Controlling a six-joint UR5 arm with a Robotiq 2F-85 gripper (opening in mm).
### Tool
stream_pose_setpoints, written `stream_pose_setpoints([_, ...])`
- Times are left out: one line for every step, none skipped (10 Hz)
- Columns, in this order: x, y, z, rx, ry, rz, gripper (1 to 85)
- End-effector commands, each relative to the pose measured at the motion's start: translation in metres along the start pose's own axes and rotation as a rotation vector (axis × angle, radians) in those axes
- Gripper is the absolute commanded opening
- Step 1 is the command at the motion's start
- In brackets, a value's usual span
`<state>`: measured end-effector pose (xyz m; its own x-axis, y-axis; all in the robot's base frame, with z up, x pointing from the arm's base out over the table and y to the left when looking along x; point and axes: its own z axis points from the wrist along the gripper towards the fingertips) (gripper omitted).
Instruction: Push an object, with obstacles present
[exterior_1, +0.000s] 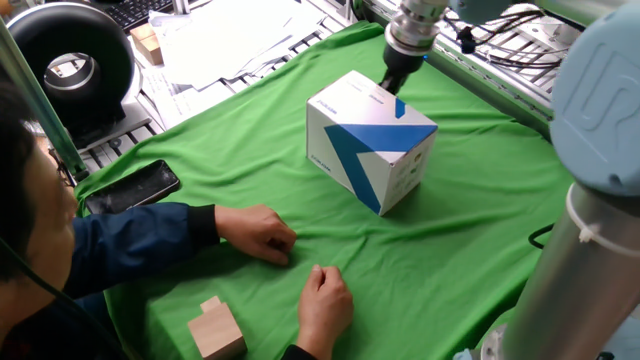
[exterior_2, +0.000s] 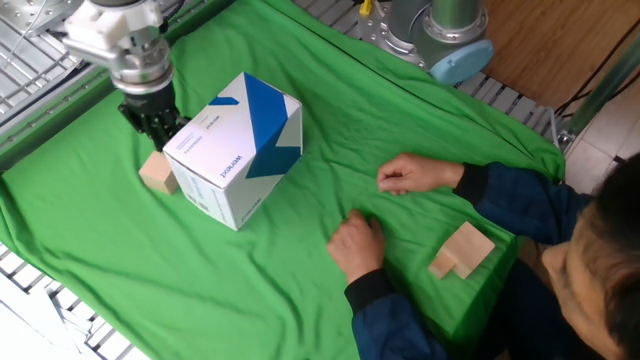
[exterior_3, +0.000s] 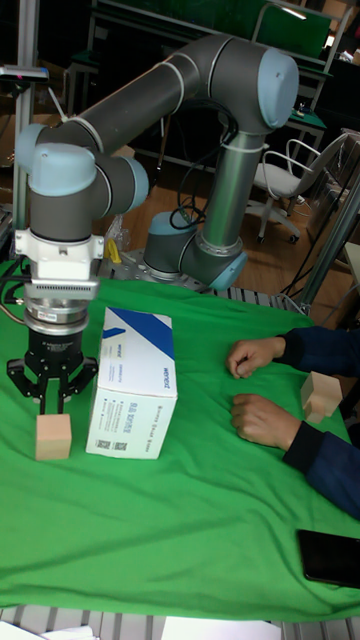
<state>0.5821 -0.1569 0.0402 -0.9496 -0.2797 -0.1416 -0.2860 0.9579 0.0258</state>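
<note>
The object, a small light-wood cube (exterior_2: 157, 171) (exterior_3: 53, 437), sits on the green cloth a small gap away from the left side of the obstacle, a large white box with blue graphics (exterior_2: 235, 150) (exterior_3: 135, 385) (exterior_1: 370, 140). In one fixed view the box hides the cube. My gripper (exterior_2: 150, 118) (exterior_3: 50, 398) (exterior_1: 392, 78) points down just behind and above the cube, beside the box's far corner. Its fingertips (exterior_3: 56, 400) are partly open and hold nothing.
A person's two hands (exterior_2: 415, 175) (exterior_2: 355, 245) rest on the cloth on the near side of the box. A pale stepped wooden block (exterior_2: 462, 250) (exterior_1: 215, 330) lies by the cloth's edge. A black phone (exterior_1: 135, 187) sits at the cloth's left border.
</note>
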Motion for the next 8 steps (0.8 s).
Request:
stream_pose_setpoints([-0.022, -0.001, 0.003, 0.013, -0.014, -0.034, 28.7])
stream_pose_setpoints([-0.028, 0.001, 0.004, 0.017, -0.020, -0.042, 28.7])
stream_pose_setpoints([-0.034, 0.001, 0.004, 0.032, -0.018, -0.054, 28.7])
stream_pose_setpoints([-0.034, 0.003, 0.003, 0.030, -0.006, -0.051, 28.3])
stream_pose_setpoints([-0.031, 0.003, 0.001, 0.031, 0.001, -0.051, 27.7])
stream_pose_setpoints([-0.026, 0.003, -0.001, 0.021, 0.005, -0.042, 27.7])
stream_pose_setpoints([-0.015, 0.002, -0.006, 0.013, 0.006, -0.024, 27.7])
stream_pose_setpoints([-0.012, 0.005, -0.008, 0.000, -0.002, 0.001, 27.7])
